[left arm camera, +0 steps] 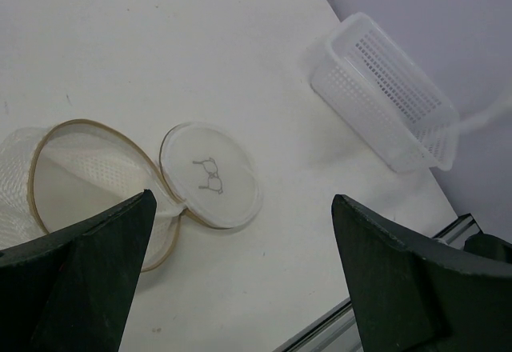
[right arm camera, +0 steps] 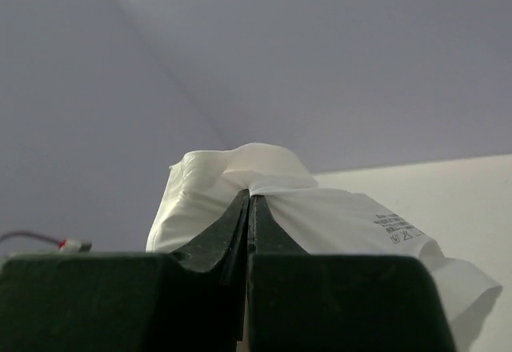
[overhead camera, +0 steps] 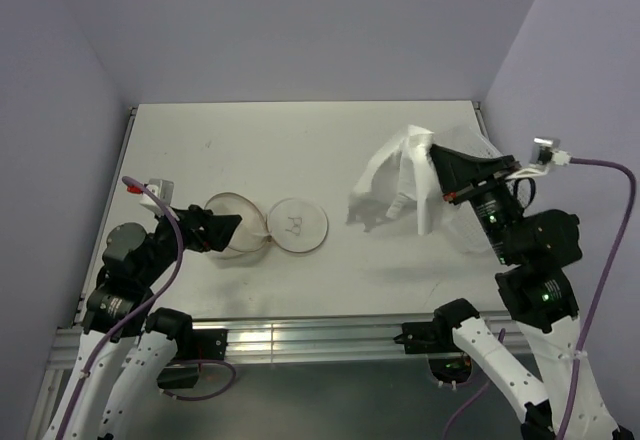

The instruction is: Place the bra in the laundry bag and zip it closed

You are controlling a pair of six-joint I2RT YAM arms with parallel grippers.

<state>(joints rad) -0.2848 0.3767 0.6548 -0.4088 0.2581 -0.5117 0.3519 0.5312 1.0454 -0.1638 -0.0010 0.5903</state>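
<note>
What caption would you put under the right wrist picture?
The right arm's jaws, shut tight, pinch the off-white bra in front of a purple wall.

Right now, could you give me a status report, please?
Right jaws shut on bra, held aloft. Left jaws open by laundry bag, unzipped, lid flopped aside. Nothing between them.

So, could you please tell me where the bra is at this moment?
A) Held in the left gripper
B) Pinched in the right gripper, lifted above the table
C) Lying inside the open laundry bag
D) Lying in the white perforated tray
B: the right gripper has its jaws shut on a fold of the bra, which hangs above the table in the top view, while the laundry bag lies open with nothing in it.
</note>
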